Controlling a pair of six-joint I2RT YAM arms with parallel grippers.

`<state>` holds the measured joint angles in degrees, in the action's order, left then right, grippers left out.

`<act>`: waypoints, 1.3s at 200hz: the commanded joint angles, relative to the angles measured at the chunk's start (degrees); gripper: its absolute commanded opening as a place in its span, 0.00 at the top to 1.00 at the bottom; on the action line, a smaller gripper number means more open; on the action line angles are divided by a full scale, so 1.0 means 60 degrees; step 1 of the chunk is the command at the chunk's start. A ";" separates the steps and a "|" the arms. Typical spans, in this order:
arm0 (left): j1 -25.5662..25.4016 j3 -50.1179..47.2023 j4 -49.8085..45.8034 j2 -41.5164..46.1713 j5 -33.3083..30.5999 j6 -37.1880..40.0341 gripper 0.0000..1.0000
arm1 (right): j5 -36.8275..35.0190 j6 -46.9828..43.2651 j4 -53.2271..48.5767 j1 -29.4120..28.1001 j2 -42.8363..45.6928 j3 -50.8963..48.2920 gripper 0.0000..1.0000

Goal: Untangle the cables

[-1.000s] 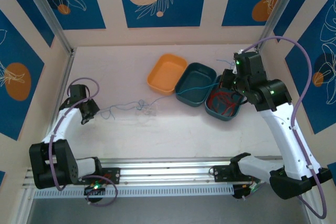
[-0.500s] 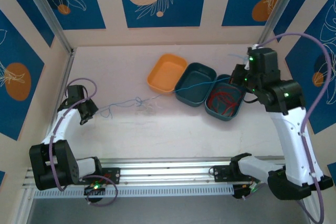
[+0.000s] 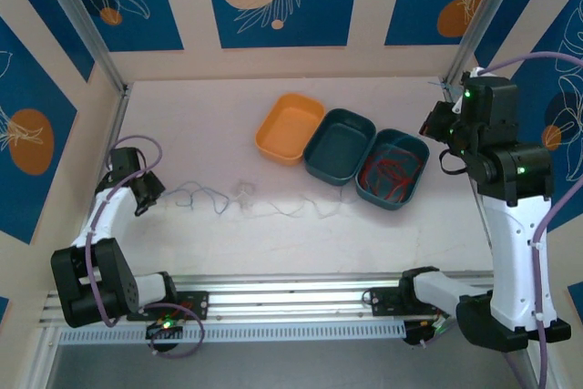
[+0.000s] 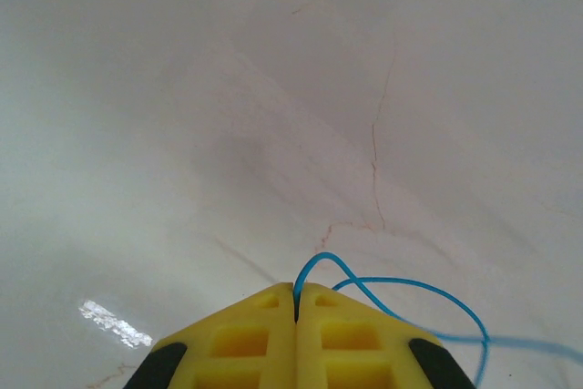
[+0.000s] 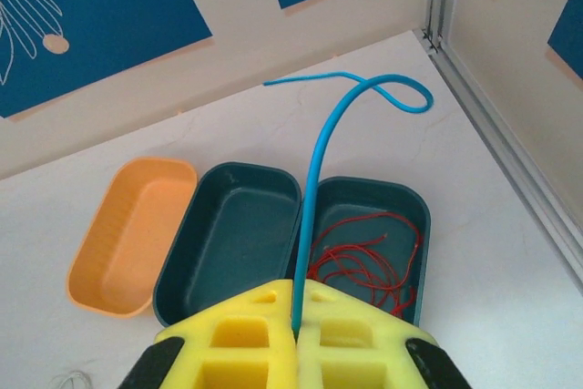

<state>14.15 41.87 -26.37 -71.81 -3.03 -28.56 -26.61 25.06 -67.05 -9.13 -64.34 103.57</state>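
Left gripper [image 4: 295,291]: yellow fingers pressed together, pinching a blue cable [image 4: 410,285] in the seam. The cable loops out to the right just above the table [image 3: 273,234].
Left gripper in the top view [image 3: 148,190]: low at the table's left edge, facing right.
Thin strand [image 3: 196,192]: runs right from the left gripper along the table in loose waves, bluish then pale, towards the trays.
Whitish tangle [image 3: 243,196]: a small knot on that strand, about midway along it.
Orange tray [image 3: 290,127]: leftmost of three, touching the middle teal tray [image 3: 339,146].
Red cables [image 3: 390,170]: coiled inside the right teal tray [image 3: 417,148].
Right gripper [image 5: 295,287]: fingers closed on a blue cable end [image 5: 319,161], which stands up from the seam and curls over, its tip free in the air. Whether it is one wire with the left cable cannot be told.
Right gripper in the top view [image 3: 435,123]: raised, just right of the red-cable tray.
Left arm: folded low, reaching along the left wall.
Right arm: upright, wrist high by the right corner post, tilted down towards the trays.
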 commanded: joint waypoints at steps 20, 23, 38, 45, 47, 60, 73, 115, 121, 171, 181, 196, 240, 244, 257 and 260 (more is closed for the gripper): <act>0.0200 0.0230 0.0165 0.0014 0.0328 -0.0045 1.00 | 0.0771 -0.0295 -0.0080 0.0051 -0.0153 0.1188 1.00; 0.0204 0.0209 0.0219 0.0028 0.0382 -0.0067 1.00 | 0.0914 -0.0295 -0.0069 0.0030 -0.0173 0.1226 1.00; 0.0193 0.0200 0.0333 0.0148 0.0683 -0.0123 1.00 | 0.1532 -0.0248 -0.0090 -0.0072 -0.0326 0.1523 1.00; 0.0193 0.0200 0.0407 0.0218 0.0880 -0.0147 1.00 | 0.1776 -0.0262 -0.0088 -0.0199 -0.0412 0.1674 1.00; 0.0191 0.0200 0.0428 0.0231 0.0950 -0.0155 1.00 | 0.1829 -0.0272 -0.0090 -0.0250 -0.0440 0.1729 1.00; 0.0191 0.0214 0.0518 0.0342 0.1349 -0.0199 1.00 | 0.2064 -0.0321 -0.0146 -0.0675 -0.0672 0.2145 1.00; 0.0201 0.0200 0.0690 0.0458 0.1837 -0.0313 1.00 | 0.2034 -0.0463 -0.0313 -0.1360 -0.1030 0.2761 1.00; 0.0112 -0.0147 0.1955 0.0946 0.4027 -0.1171 0.98 | 0.0592 -0.1384 -0.1159 -0.4477 -0.2874 0.5449 1.00; 0.0062 -0.0177 0.2077 0.1026 0.4251 -0.1280 0.98 | 0.0548 -0.1493 -0.1234 -0.4740 -0.3151 0.5804 1.00; -0.1632 -0.0152 0.2594 0.1414 0.5214 -0.1525 0.92 | 0.0269 -0.2272 -0.0991 -0.6090 -0.4866 0.7471 1.00; -0.2127 -0.0130 0.2575 0.1406 0.5153 -0.1481 0.86 | 0.0391 -0.2273 -0.0729 -0.6136 -0.4999 0.7436 1.00; -0.2756 -0.0177 0.2572 0.1357 0.5036 -0.1432 0.71 | 0.0841 -0.2222 -0.0415 -0.6162 -0.5175 0.7421 1.00; -0.3795 -0.0270 0.3036 0.1436 0.5073 -0.0881 0.34 | 0.1108 -0.2177 0.0050 -0.6353 -0.5446 0.7463 1.00; -0.3895 -0.0319 0.3233 0.1512 0.5110 -0.0771 0.34 | 0.1068 -0.2149 0.0090 -0.6372 -0.5448 0.7454 1.00; -0.4268 -0.0579 0.4077 0.1746 0.5323 -0.0335 0.31 | 0.0918 -0.2077 0.0217 -0.6390 -0.5422 0.7412 1.00; -0.4372 -0.0645 0.4311 0.1801 0.5381 -0.0241 0.31 | 0.0903 -0.2065 0.0259 -0.6389 -0.5404 0.7393 1.00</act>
<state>-8.38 40.25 -9.02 -63.81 26.22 -35.27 -20.97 12.88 -68.95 -46.94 -97.34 146.76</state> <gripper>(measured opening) 0.672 0.055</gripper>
